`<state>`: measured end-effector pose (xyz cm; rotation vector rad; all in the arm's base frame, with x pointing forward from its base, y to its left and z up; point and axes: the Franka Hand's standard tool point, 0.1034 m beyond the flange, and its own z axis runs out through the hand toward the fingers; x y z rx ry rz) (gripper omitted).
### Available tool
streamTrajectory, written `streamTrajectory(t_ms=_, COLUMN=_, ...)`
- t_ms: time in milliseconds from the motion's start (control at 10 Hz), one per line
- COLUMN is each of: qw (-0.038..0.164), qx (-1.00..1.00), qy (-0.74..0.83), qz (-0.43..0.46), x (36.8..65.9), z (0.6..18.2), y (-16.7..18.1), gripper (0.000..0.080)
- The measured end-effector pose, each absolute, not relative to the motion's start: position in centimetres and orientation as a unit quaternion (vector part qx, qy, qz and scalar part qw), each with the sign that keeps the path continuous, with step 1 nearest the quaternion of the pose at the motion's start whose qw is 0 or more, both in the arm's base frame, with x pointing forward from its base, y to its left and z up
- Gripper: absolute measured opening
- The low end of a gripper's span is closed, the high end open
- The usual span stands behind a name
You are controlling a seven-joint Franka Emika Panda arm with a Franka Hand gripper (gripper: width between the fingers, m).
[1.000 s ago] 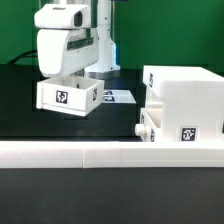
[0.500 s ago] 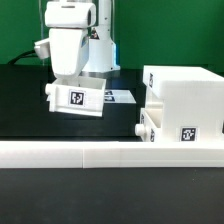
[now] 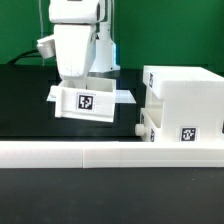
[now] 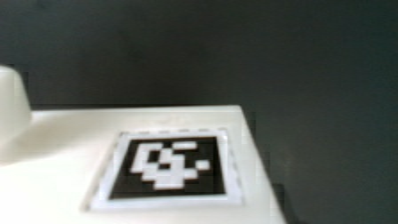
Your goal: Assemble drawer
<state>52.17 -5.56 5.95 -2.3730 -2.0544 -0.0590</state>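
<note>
In the exterior view my gripper reaches down into a small white tray with a black-and-white tag on its front and is shut on its wall. It holds the tray left of the big white casing, with a gap between them. A second tray sits low in the casing, its knob sticking out toward the held tray. The wrist view shows only the held tray's white face and its tag from close up; my fingers are out of that frame.
A long low white wall runs across the front of the black table. The arm's base stands behind the held tray. A green backdrop fills the back.
The gripper has carried the tray toward the exterior view's right, closer to the casing, and has turned it so its tagged face looks more squarely at the camera.
</note>
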Motion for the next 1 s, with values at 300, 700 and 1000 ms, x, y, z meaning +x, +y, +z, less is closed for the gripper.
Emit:
streamTrajectory(t_ms=300, qw=0.005, qx=-0.755, qy=-0.656, qz=-0.016, x=52.0, z=5.7, y=-5.4, gripper=0.0041)
streamTrajectory(t_ms=700, qw=0.011, qx=-0.746, qy=-0.666, qz=-0.019, x=53.7, z=6.0, y=-3.5, gripper=0.0041)
streamTrajectory(t_ms=1000, qw=0.013, qx=-0.742, qy=-0.67, qz=-0.021, x=53.8, z=5.9, y=-2.8, gripper=0.0041)
